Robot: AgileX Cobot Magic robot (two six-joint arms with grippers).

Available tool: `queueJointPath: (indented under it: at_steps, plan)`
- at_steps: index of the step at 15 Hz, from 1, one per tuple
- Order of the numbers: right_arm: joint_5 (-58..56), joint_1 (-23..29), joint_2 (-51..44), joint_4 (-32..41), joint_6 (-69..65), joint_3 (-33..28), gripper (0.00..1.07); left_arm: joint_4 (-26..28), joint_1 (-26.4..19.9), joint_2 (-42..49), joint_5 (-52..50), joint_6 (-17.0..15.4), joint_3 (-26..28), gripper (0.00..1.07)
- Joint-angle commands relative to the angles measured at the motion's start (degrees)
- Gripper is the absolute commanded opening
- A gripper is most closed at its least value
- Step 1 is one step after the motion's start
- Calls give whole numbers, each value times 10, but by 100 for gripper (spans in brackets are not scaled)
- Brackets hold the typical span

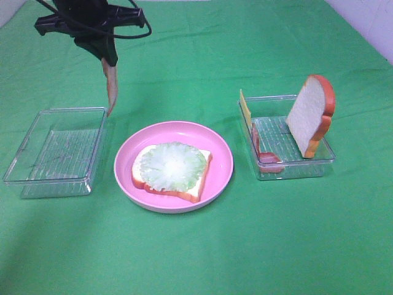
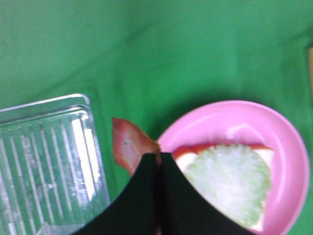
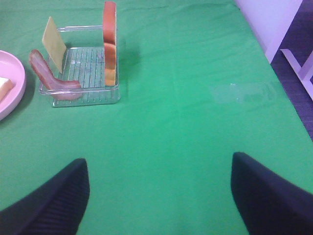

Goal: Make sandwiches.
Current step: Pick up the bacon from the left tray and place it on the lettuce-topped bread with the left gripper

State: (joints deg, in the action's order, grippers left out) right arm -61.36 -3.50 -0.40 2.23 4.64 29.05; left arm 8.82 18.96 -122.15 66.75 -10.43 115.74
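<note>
A bread slice (image 1: 196, 184) topped with pale green lettuce (image 1: 172, 166) lies on the round pink plate (image 1: 221, 150). My left gripper (image 1: 108, 61) is shut on a reddish-pink bacon strip (image 1: 111, 92), which hangs above the gap between the left tray and the plate; the strip shows in the left wrist view (image 2: 128, 145). The right tray (image 1: 295, 161) holds an upright bread slice (image 1: 311, 114), a yellow cheese slice (image 1: 245, 109) and a bacon strip (image 1: 268, 156). My right gripper (image 3: 159, 196) is open over bare cloth, well short of that tray.
A clear plastic tray (image 1: 55, 150) stands at the left with nothing in it. Green cloth (image 1: 202, 252) covers the table. A white wall edge (image 3: 266, 19) lies beyond the table's right side.
</note>
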Motion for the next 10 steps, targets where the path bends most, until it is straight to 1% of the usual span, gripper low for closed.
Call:
queueJointPath:
  at_steps: [1, 2, 3, 4, 6, 9, 10]
  plan:
    - [7, -2, -7, -2, -6, -2, 76, 132, 29, 5, 13, 80, 0, 0]
    - [7, -2, -7, -2, -6, -2, 76, 152, 43, 0, 12, 93, 0, 0]
    - [7, -2, -7, -2, -6, -2, 76, 160, 61, -6, 10, 97, 0, 0]
    - [7, -2, -7, -2, -6, -2, 76, 159, 68, -10, 11, 97, 0, 0]
    - [7, -2, -7, -2, -6, -2, 76, 159, 100, -23, 22, 97, -1, 0]
    - [7, -2, -7, -2, -6, -2, 76, 159, 135, -42, 28, 97, -1, 0]
    - [7, -2, -7, -2, -6, -2, 76, 151, 146, -52, 32, 97, -2, 0]
